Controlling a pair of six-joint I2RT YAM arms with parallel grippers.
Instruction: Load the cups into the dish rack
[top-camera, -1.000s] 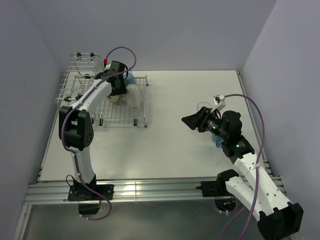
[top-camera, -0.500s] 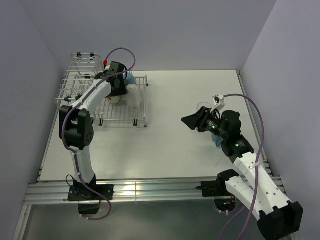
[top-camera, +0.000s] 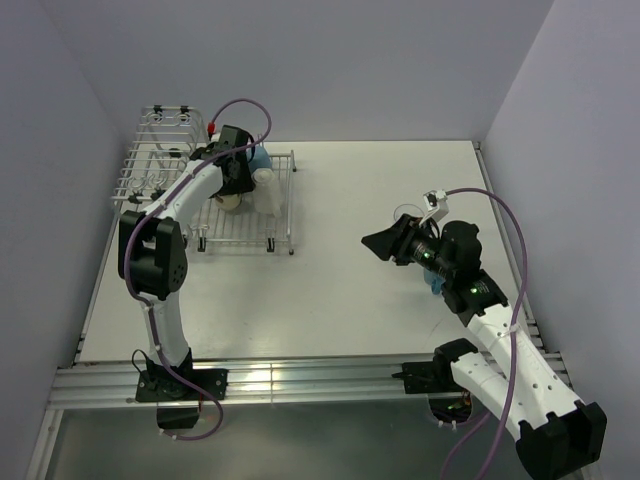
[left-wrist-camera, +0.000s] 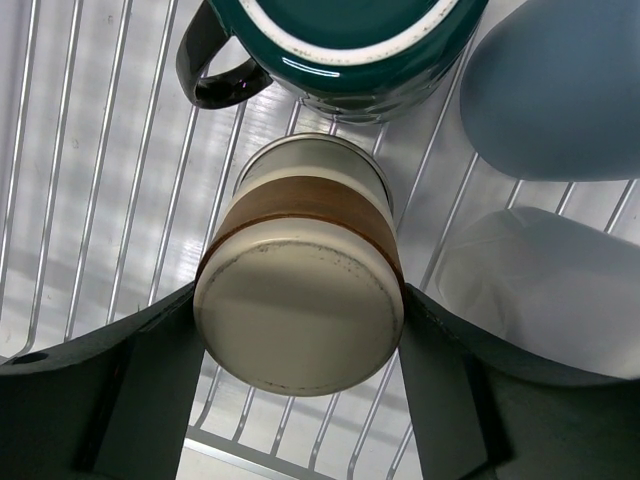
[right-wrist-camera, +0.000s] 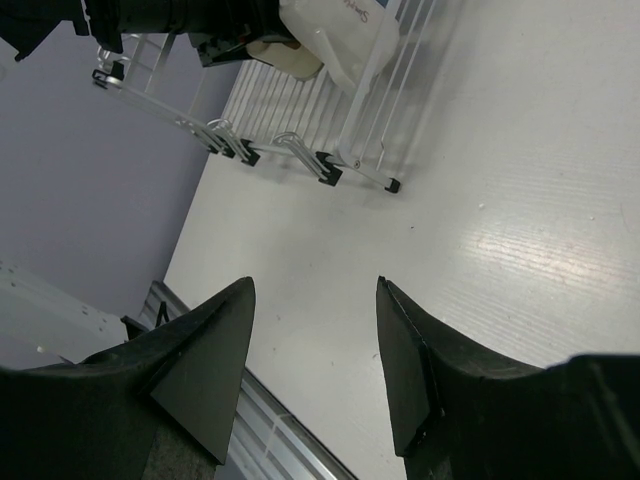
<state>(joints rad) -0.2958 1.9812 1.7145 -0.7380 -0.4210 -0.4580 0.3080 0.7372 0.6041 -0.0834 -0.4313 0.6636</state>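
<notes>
The dish rack (top-camera: 245, 228) stands at the back left. In the left wrist view, my left gripper (left-wrist-camera: 300, 300) is around the cream mug (left-wrist-camera: 300, 250), which is brown-banded and upside down on the rack's grid (left-wrist-camera: 90, 200). The dark teal mug (left-wrist-camera: 340, 40), blue tumbler (left-wrist-camera: 560, 90) and clear glass (left-wrist-camera: 540, 280) lie around it on the rack. In the top view the left gripper (top-camera: 234, 175) is over the rack. My right gripper (top-camera: 385, 243) is open and empty above the table. A blue mug (top-camera: 435, 283) shows under the right arm.
A small round pale object (top-camera: 405, 212) sits on the table behind the right gripper. The rack's taller basket (top-camera: 165, 125) is at the far left end. In the right wrist view the rack's near feet (right-wrist-camera: 325, 170) stand on the white table (right-wrist-camera: 500, 220).
My left gripper has shifted very slightly down over the rack. The right arm has barely moved.
</notes>
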